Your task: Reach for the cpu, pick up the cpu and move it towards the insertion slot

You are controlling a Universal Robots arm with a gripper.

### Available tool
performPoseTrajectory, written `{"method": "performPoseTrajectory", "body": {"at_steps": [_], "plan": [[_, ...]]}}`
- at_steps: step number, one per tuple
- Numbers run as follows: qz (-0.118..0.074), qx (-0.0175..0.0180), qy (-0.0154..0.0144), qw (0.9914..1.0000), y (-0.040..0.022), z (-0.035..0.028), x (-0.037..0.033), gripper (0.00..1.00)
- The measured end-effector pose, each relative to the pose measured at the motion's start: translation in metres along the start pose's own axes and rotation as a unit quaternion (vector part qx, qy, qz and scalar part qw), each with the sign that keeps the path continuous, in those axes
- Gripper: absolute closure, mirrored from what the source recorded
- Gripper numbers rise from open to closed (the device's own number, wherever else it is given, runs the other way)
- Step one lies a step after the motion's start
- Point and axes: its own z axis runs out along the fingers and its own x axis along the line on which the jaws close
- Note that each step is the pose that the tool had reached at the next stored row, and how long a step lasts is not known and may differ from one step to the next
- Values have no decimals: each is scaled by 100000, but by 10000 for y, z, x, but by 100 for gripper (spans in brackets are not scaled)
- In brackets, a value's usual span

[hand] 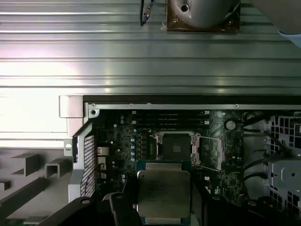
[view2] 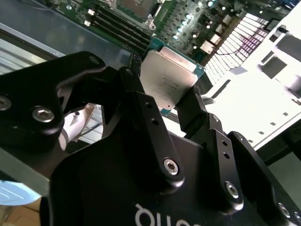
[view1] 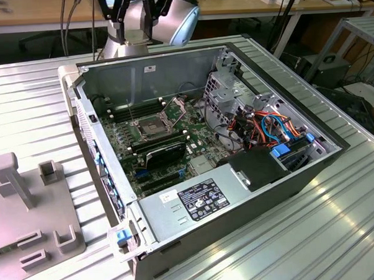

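The gripper (view2: 167,101) holds the cpu (view2: 168,77), its 2 black fingers (view2: 141,110) clamped on opposite edges of the square silver-lidded chip with its green border. In the first wrist view the cpu (hand: 163,194) hangs above the green motherboard (hand: 141,141), just short of the insertion slot (hand: 175,146), which lies beyond it with its silver frame swung open beside the dark centre.

In the exterior view the open computer case (view1: 193,146) lies on its side on a ribbed aluminium table (view1: 340,232). The insertion slot (view1: 148,127) sits at about 10 o'clock from the case's middle, next to the long black memory slots (view1: 127,111) along the far wall. A black finned block (view1: 166,153) lies just in front of the socket, toward 6 o'clock. The grey power supply (view1: 196,198) with its label fills the near corner, and a bundle of orange and blue cables (view1: 270,127) sits at 3 o'clock beside the drive cage (view1: 225,92). The robot arm (view1: 151,20) rises at 12 o'clock behind the case. A grey fixture plate (view1: 29,215) with upright posts rests on the table at 9 o'clock, close beside the case.
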Motion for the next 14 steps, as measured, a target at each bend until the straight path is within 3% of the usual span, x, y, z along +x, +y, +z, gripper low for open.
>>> {"method": "performPoseTrajectory", "body": {"at_steps": [4, 11, 14], "plan": [[63, 34, -7, 100000, 54, 77, -227, 45], [2366, 42, 267, 99972, 68, 213, -383, 45], [2522, 49, 280, 99968, 69, 220, -400, 45]]}}
